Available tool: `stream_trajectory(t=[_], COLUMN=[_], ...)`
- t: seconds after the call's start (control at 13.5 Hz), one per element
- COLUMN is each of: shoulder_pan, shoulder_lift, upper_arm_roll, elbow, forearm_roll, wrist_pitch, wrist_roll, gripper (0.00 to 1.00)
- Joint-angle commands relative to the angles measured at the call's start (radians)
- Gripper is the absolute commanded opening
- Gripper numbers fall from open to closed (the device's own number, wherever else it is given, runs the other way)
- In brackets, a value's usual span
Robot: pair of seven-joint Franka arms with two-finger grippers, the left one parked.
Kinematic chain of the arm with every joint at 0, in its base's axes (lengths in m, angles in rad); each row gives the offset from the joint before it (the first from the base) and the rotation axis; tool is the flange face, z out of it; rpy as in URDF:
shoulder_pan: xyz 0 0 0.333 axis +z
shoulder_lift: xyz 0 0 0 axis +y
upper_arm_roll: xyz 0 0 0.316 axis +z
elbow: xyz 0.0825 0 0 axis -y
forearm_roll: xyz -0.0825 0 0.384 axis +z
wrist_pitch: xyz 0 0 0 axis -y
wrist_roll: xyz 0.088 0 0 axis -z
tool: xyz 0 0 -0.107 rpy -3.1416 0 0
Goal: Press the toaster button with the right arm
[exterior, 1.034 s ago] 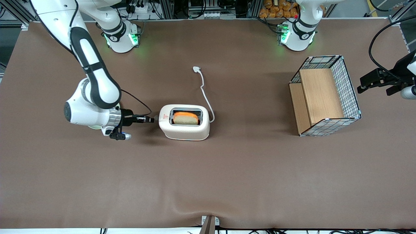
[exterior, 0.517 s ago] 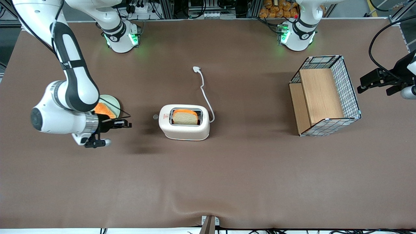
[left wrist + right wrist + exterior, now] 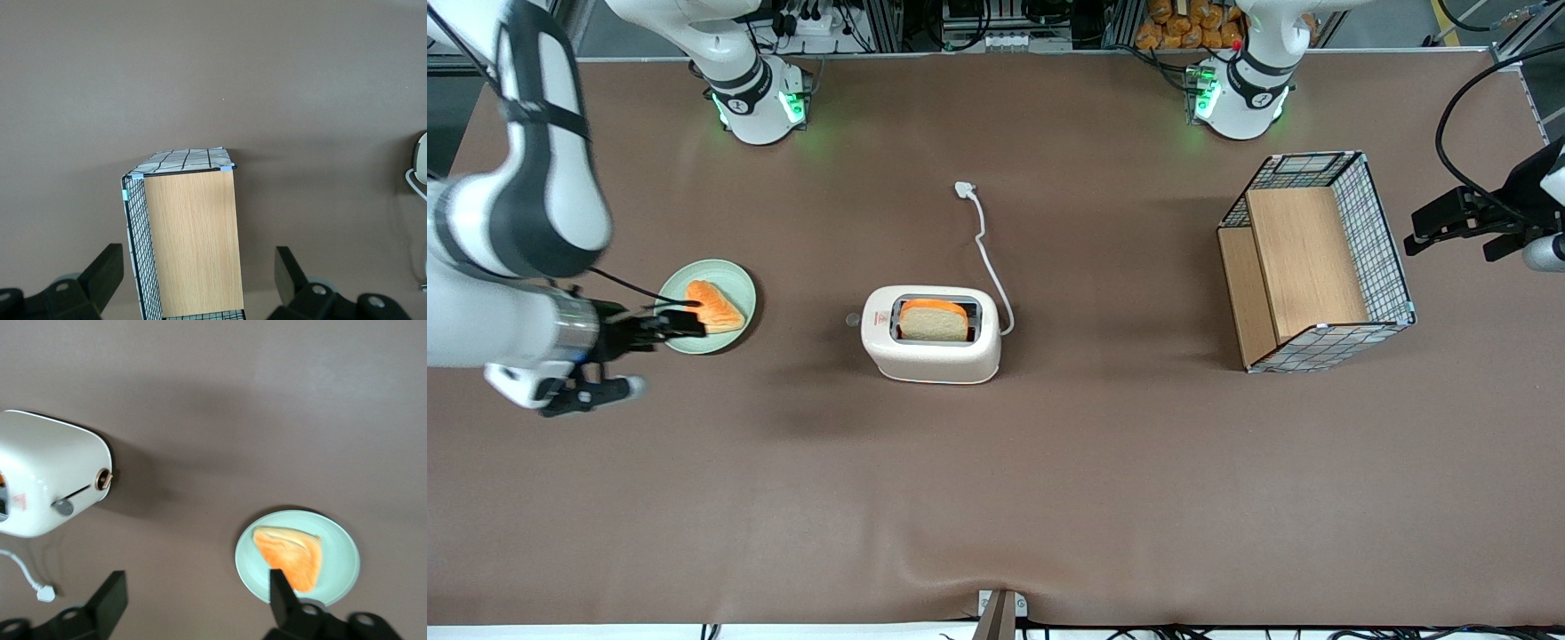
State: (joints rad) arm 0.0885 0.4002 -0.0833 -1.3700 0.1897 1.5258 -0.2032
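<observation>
So the containers first. The toaster [image 3: 931, 334] sat on the brown table [image 3: 1049, 498] and its one wide slot held a slice of bread [image 3: 934, 322], pale face with an orange crust edge, poking up above the rim. Toward the working arm's end of the table from the toaster there was a pale green plate [image 3: 734, 333] with a single orange wedge of toast [image 3: 715, 306] on it. Toward the parked arm's end from the toaster sat a wire-mesh basket [image 3: 1380, 233] tipped on its side, with a wooden panel [image 3: 1305, 265] inside and nothing else I could see in it.

The toaster itself was cream-white, rounded, with a tiny red triangle [image 3: 881, 318] on top next to the slot. Its white cord [image 3: 985, 249] ran off farther from the front camera than the toaster, plug [image 3: 964, 188] lying loose on the table. The toaster button [image 3: 65, 507], a small round grey knob, stuck out of the short end facing the plate, and in the wrist view there was a brassy round dial [image 3: 103, 479] just beside it.

The right arm [image 3: 516, 222] hung well apart from the toaster, out past the plate. Its gripper [image 3: 685, 322] hovered over the plate's edge, fingers [image 3: 283, 593] spread wide and holding nothing.
</observation>
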Motion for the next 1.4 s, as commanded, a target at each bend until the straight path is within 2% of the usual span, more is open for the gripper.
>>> stream_trajectory(t=[0.0, 0.22, 0.37, 0.52, 0.89, 1.18, 1.33], shoulder_pan=[-0.062, -0.064, -0.076, -0.081, -0.102, -0.082, -0.07], shoulder_lift=[0.02, -0.055, -0.139, -0.21, -0.408, -0.422, -0.419], upper_arm_roll=[0.008, 0.008, 0.013, 0.011, 0.011, 0.019, 0.017], elbow=[0.144, 0.157, 0.128, 0.103, -0.11, -0.13, -0.126], forearm_roll=[-0.039, -0.096, -0.096, -0.101, -0.125, -0.179, -0.182], wrist_pitch=[-0.114, -0.133, -0.162, -0.168, -0.124, -0.121, -0.116], wrist_roll=[0.008, 0.021, 0.126, 0.154, 0.156, 0.163, 0.163], gripper=[1.0, 1.0, 1.0, 1.0, 1.0, 1.0, 1.0])
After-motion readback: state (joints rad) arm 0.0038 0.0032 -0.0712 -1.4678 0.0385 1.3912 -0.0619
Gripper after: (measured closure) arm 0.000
